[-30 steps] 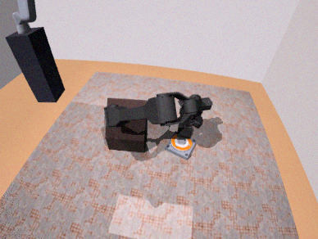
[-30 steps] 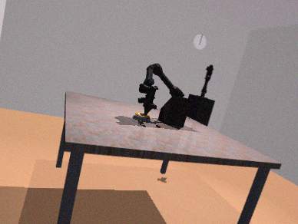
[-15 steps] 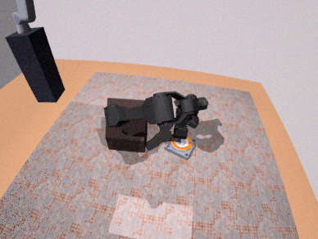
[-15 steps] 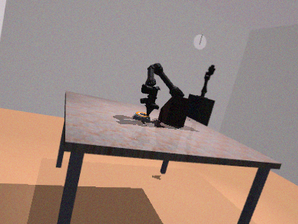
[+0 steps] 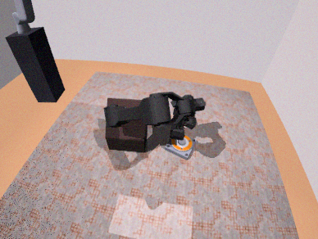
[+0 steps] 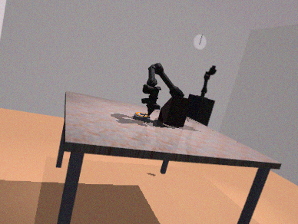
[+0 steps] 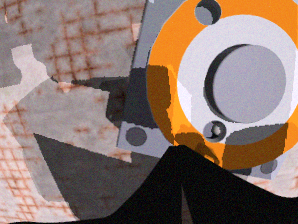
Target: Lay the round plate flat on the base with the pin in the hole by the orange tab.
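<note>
Wrist view: black gripper [image 7: 181, 192] with fingers pressed together, only a thin seam between them, nothing pinched. Its tip lies at the near rim of the round orange-and-white plate [image 7: 229, 72]; contact with the plate cannot be confirmed from this angle.

The plate sits over the pale grey cylindrical post [image 7: 248, 82], which fills its central opening. Two small holes are visible in the plate: one in the orange ring at the far side [image 7: 208, 11], one near the gripper tip [image 7: 214, 129] with something small and pale inside it. Whether that is the pin cannot be told. The gripper's shadow falls across the plate's near-left part.

Under the plate is the square grey metal base [image 7: 143, 96], with dark round corner holes showing at the lower right and the lower left.

Top view: the base and plate [image 5: 182, 145] rest on the patterned grey-and-rust surface [image 5: 229, 172], just beside the dark brown box-shaped arm pedestal [image 5: 124, 137]. The dark arm [image 5: 156, 108] reaches over from the pedestal and points down at the plate.
</note>
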You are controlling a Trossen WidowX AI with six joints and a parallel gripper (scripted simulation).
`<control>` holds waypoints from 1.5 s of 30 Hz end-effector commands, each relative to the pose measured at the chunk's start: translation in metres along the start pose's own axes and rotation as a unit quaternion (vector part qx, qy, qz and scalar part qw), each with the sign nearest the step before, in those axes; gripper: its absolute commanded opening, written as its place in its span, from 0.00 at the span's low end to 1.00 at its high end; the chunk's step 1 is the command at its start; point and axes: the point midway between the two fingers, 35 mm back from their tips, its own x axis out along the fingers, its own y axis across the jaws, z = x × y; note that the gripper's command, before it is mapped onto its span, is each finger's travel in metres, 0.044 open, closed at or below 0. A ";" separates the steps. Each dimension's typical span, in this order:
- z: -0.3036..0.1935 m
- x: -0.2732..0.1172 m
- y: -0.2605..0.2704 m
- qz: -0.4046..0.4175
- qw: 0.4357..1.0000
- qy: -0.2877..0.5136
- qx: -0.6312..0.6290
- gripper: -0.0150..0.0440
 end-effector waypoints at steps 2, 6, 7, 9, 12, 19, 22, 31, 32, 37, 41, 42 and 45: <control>-0.003 0.000 -0.003 -0.002 1.000 0.000 0.000 0.25; -0.004 -0.001 -0.005 -0.002 1.000 0.000 0.000 0.25; -0.004 -0.001 -0.006 -0.002 1.000 0.000 0.000 0.25; -0.005 -0.001 -0.007 -0.002 1.000 0.000 0.000 0.25; -0.006 -0.001 -0.008 -0.002 1.000 0.000 0.000 0.25; -0.007 -0.012 -0.008 -0.001 1.000 0.000 0.000 0.25; -0.008 -0.028 -0.008 0.000 1.000 0.000 0.000 0.25; -0.011 -0.039 -0.007 -0.003 1.000 0.000 -0.005 0.25; -0.011 -0.039 -0.007 -0.003 1.000 0.000 -0.005 0.25; -0.011 -0.039 -0.007 -0.003 1.000 0.000 -0.005 0.25; -0.011 -0.039 -0.007 -0.003 1.000 0.000 -0.005 0.25; -0.011 -0.039 -0.007 -0.003 1.000 0.000 -0.005 0.25; -0.011 -0.039 -0.007 -0.003 1.000 0.000 -0.005 0.25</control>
